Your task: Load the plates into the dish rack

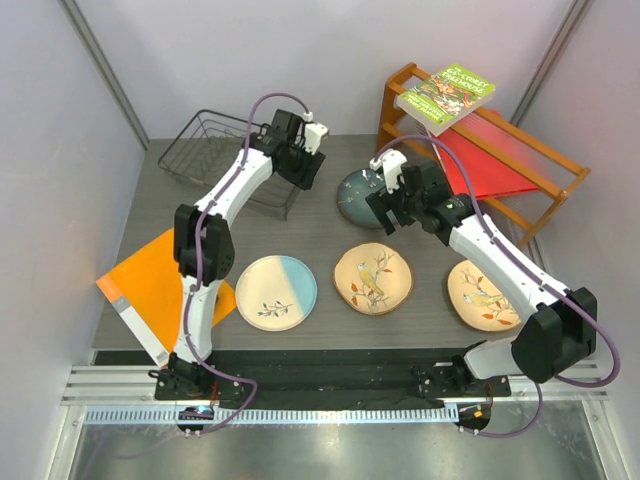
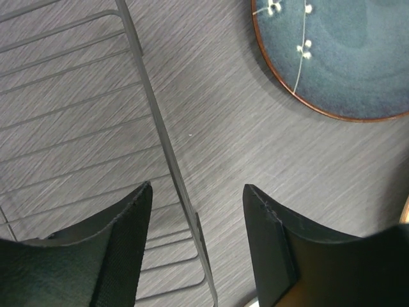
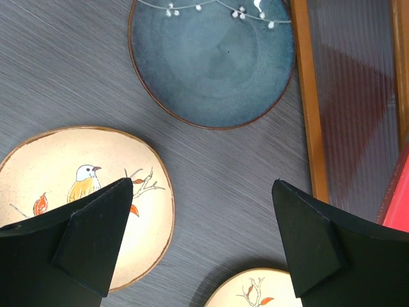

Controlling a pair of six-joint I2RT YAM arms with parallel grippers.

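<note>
The black wire dish rack (image 1: 222,152) stands at the back left with nothing in it. My left gripper (image 1: 303,175) hangs at its right wall. In the left wrist view the rack's rim wire (image 2: 163,137) runs between the fingers of that gripper (image 2: 197,186), which stands open and clear of the wire on both sides. The dark blue-grey plate (image 1: 355,195) lies flat just right of the rack. My right gripper (image 1: 390,215) hovers open near that plate (image 3: 214,61), holding nothing. Flat in a front row lie the cream and light-blue plate (image 1: 276,292) and two tan bird plates (image 1: 373,278) (image 1: 483,295).
An orange wooden shelf (image 1: 480,150) stands at the back right with a green book (image 1: 445,95) on top and a red sheet (image 1: 485,165) on it. An orange folder (image 1: 155,285) overhangs the table's left edge.
</note>
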